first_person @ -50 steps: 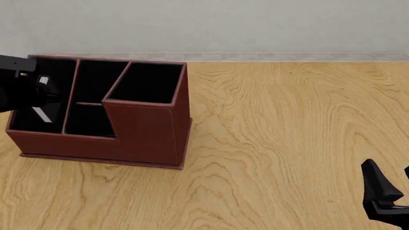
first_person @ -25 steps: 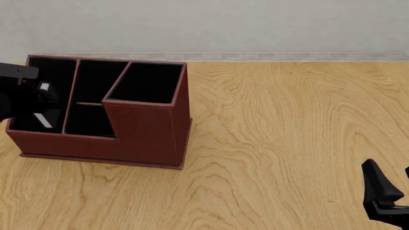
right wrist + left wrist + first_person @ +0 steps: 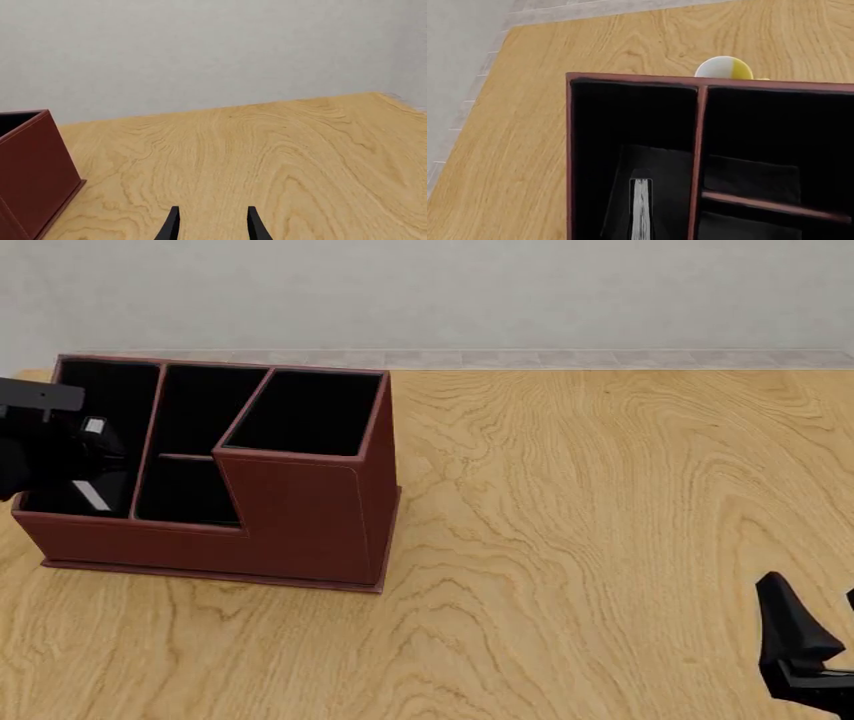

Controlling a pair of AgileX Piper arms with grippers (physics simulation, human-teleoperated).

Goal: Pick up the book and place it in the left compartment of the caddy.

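The reddish-brown caddy [image 3: 300, 510] stands at the table's far left; its corner shows in the right wrist view [image 3: 27, 165]. My left gripper [image 3: 80, 455] reaches down into the long left compartment [image 3: 104, 390], shut on the black book [image 3: 91, 496], whose white page edges show tilted inside the slot. In the left wrist view the book [image 3: 640, 207] is edge-on, low in that compartment [image 3: 627, 115]; the fingers blend into the black lining. My right gripper [image 3: 817, 600] is open and empty at the near right, its fingers [image 3: 172, 225] over bare wood.
A yellow and white round cup [image 3: 724, 68] sits on the table just beyond the caddy's far wall, hidden in the front view. The two small middle cells [image 3: 200, 440] and the tall square compartment [image 3: 307, 410] show only black lining. The table's far edge meets a grey wall.
My left gripper has sunk lower into the left compartment and the book's white edge has moved down with it. The right arm has not moved.
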